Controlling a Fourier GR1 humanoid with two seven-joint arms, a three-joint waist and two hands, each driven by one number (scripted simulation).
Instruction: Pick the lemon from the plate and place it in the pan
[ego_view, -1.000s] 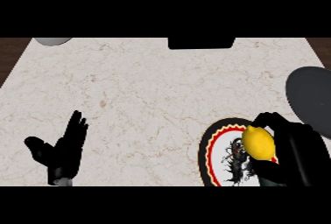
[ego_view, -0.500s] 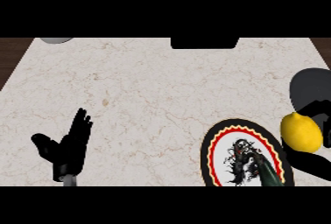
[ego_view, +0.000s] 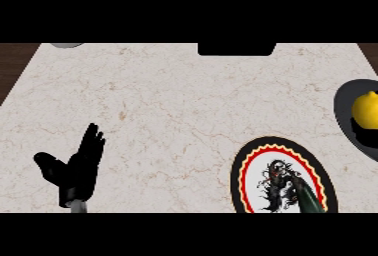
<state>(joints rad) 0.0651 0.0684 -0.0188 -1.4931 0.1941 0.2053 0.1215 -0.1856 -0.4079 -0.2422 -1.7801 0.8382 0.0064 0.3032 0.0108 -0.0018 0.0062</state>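
Rightward, the lemon (ego_view: 367, 109) shows within the pan (ego_view: 346, 98), beyond the plate (ego_view: 249, 172).

Kitchen: pale marble counter (ego_view: 184, 100) w/ patterned plate (ego_view: 244, 170) & dark pan (ego_view: 343, 100).

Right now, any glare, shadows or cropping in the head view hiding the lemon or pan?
Head view: even light, no glare on the beige marbled counter; the yellow lemon and dark grey pan are cropped by the right edge; the black patch under the lemon may be shadow, unclear; the round patterned plate looks taller than wide.
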